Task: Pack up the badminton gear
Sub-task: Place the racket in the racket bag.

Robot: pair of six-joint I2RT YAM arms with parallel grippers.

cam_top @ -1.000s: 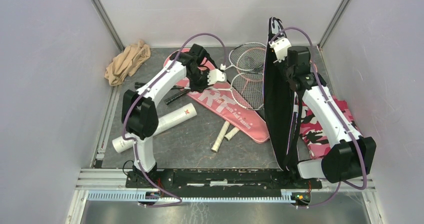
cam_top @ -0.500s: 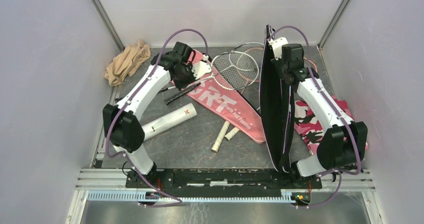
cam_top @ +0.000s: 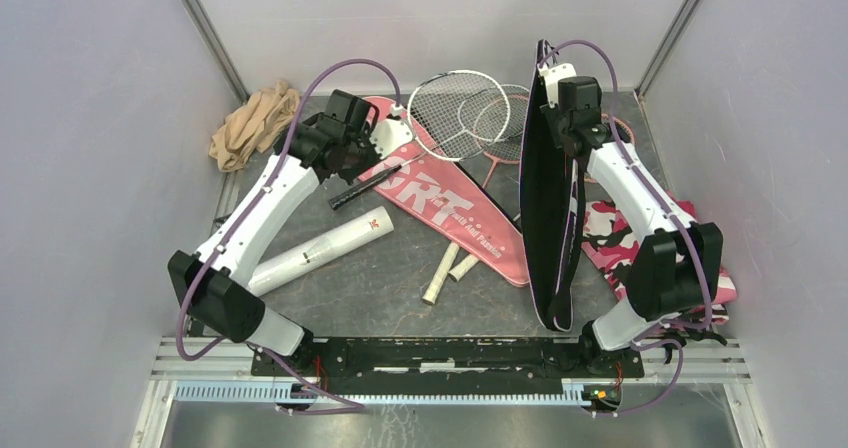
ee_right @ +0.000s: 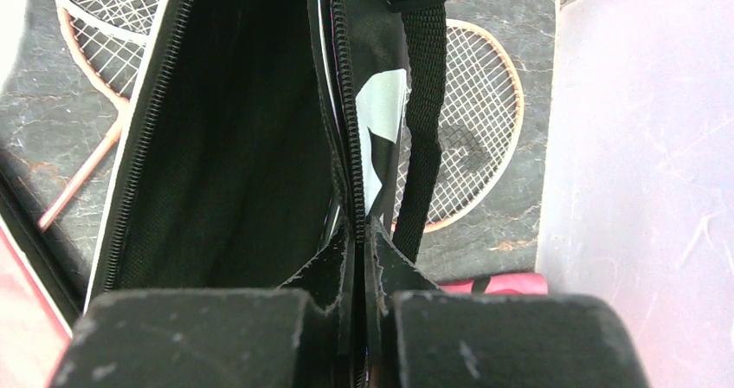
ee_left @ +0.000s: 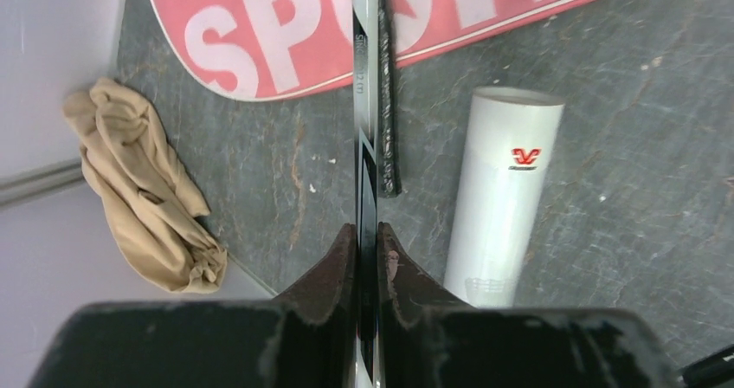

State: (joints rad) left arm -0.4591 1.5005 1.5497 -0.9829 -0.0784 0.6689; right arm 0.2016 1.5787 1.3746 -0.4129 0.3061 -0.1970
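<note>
My left gripper (cam_top: 388,140) (ee_left: 365,235) is shut on the thin shaft of a white-framed racket (cam_top: 458,108) (ee_left: 361,102). The racket's head hangs over the back of the table, above the pink bag (cam_top: 450,203) (ee_left: 277,33) lettered SPORT. My right gripper (cam_top: 560,90) (ee_right: 359,235) is shut on the zipper edge of the black bag (cam_top: 545,208) (ee_right: 234,145), holding it upright with its mouth gaping. Pink-framed rackets (cam_top: 502,118) (ee_right: 472,128) lie beside and behind the black bag. A long white tube (cam_top: 320,248) (ee_left: 502,189) lies at the front left.
A beige cloth (cam_top: 255,123) (ee_left: 147,197) sits in the back left corner. Pink camouflage cloth (cam_top: 640,238) lies under my right arm. Two white handles (cam_top: 445,268) rest near the pink bag's front end, and a black grip (cam_top: 352,196) lies by the tube. Walls close in on three sides.
My left arm has drawn back to the left, carrying the white-framed racket up and toward the back. The right arm has shifted the upright black bag slightly; both grips are unchanged.
</note>
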